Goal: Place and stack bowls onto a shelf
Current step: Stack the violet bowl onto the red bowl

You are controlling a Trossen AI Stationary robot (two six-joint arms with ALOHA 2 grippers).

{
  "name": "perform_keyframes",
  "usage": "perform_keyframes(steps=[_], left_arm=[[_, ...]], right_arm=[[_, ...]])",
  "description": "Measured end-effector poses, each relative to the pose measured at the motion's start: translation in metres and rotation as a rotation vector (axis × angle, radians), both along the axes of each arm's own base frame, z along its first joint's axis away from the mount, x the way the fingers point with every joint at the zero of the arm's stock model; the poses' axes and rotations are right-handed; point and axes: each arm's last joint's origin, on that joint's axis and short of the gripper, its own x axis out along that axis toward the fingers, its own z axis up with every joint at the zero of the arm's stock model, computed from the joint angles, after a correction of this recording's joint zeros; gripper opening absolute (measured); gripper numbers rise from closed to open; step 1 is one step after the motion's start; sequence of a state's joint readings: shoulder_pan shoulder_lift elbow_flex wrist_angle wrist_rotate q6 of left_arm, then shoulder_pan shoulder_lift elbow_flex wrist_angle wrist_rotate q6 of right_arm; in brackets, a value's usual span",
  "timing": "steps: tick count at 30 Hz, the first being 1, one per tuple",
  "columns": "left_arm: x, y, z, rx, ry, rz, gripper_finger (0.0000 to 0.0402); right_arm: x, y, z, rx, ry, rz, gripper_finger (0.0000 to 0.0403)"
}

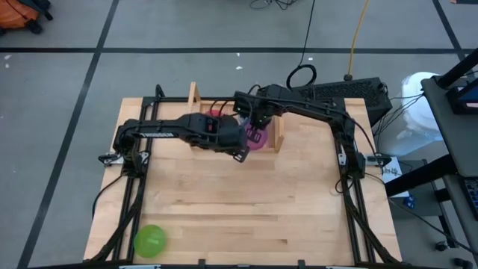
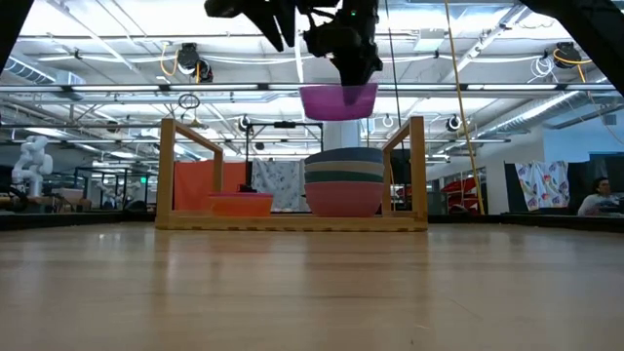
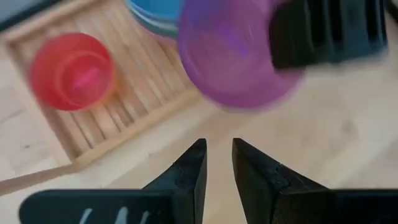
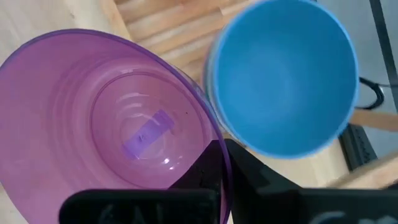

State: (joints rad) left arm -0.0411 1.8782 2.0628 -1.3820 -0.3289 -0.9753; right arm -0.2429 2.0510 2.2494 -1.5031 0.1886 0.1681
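A purple bowl [image 2: 338, 100] hangs above the shelf [image 2: 292, 222], and my right gripper [image 4: 227, 171] is shut on it. Below it, on the shelf's right half, stands a stack of bowls [image 2: 345, 180] with a blue bowl [image 4: 286, 74] on top. A red bowl [image 3: 71, 71] sits mouth up on the slats of the shelf's left half. My left gripper [image 3: 217, 168] hovers just in front of the shelf, near the purple bowl [image 3: 230, 56], its fingers slightly apart with nothing between them. A green bowl [image 1: 149, 240] lies on the table near the front left corner. My right gripper pinches the purple bowl's rim [image 4: 214, 146], one finger inside the bowl and one outside its wall. The fingers come from above, pointing steeply down. The bowl hangs mouth up and nearly level, clear of the stack and the shelf.
The shelf's two upright side boards [image 2: 417, 171] [image 2: 168, 171] stand on either side of the bowls. Both arms crowd over the shelf [image 1: 196, 97] at the table's far middle. Bare wooden tabletop [image 1: 261, 217] stretches toward the near edge.
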Motion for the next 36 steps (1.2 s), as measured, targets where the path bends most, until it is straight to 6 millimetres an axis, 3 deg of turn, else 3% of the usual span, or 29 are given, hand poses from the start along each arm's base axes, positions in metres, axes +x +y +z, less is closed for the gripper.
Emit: perform_keyframes(steps=[9,17,25,36], left_arm=[[-0.001,-0.01,-0.008,0.024,0.023,0.063,0.0081],[0.004,-0.014,-0.046,0.022,0.08,0.043,0.0081],[0.011,-0.035,-0.053,0.138,0.122,-0.334,0.0081],[-0.002,-0.082,-0.055,0.366,0.339,-0.997,0.0081]], right_arm=[[0.008,0.014,0.001,-0.011,-0.045,0.048,0.0],[0.01,0.028,0.001,-0.026,-0.022,0.144,0.0],[0.012,0.036,0.001,-0.056,0.005,0.289,0.0],[0.013,0.043,0.0,0.165,-0.048,0.485,0.0]])
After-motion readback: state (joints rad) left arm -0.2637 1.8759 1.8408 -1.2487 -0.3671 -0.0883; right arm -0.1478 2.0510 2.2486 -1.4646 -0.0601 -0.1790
